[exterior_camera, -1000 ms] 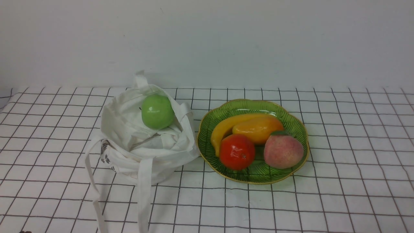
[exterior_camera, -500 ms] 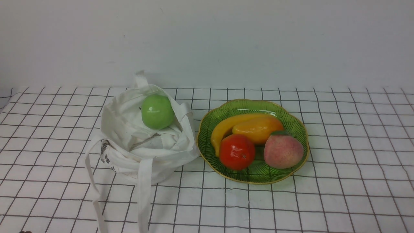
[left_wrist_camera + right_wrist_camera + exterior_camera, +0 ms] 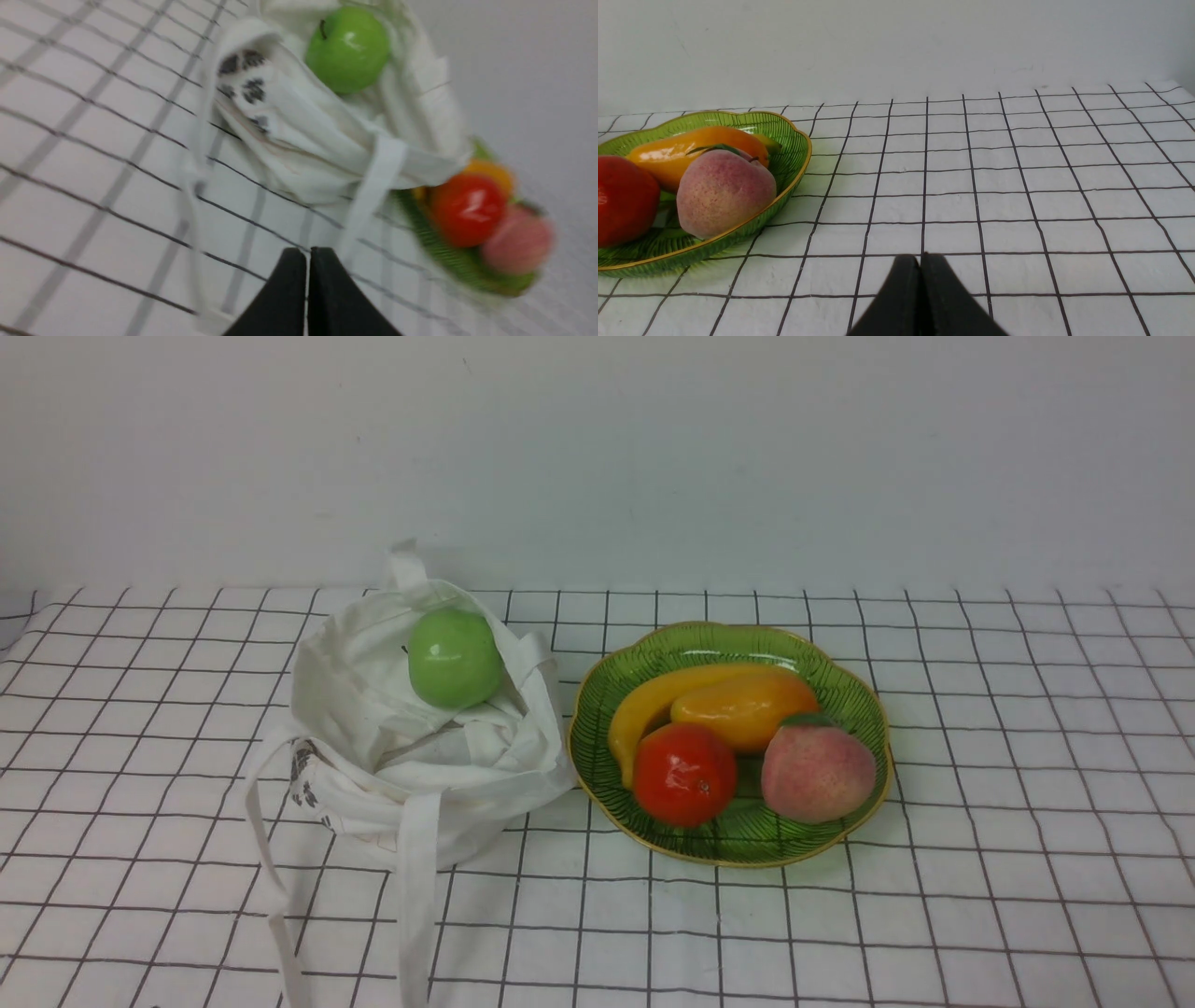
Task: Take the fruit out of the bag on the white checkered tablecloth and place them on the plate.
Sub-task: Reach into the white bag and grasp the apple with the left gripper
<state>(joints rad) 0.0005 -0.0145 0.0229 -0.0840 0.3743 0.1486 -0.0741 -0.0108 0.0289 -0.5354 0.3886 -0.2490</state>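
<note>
A glossy green apple (image 3: pixel 455 657) rests on top of the crumpled white cloth bag (image 3: pixel 420 747), which stands on the white checkered tablecloth (image 3: pixel 980 803); both also show in the left wrist view, the apple (image 3: pixel 348 49) and the bag (image 3: pixel 327 135). The green plate (image 3: pixel 728 845) with a gold rim sits to the bag's right. Neither gripper shows in the front view. My left gripper (image 3: pixel 307 254) is shut and empty, over the cloth short of the bag. My right gripper (image 3: pixel 920 261) is shut and empty, over bare cloth to the right of the plate (image 3: pixel 794 158).
The plate holds a banana (image 3: pixel 644 705), a yellow-orange mango (image 3: pixel 742 707), a round red fruit (image 3: pixel 684 775) and a pink peach (image 3: pixel 818 773). The bag's long strap handles (image 3: pixel 415 905) trail toward the front edge. A plain white wall stands behind the table.
A small dark shape at the bottom left corner of the front view is gone now. The apple, bag and plate have not moved.
</note>
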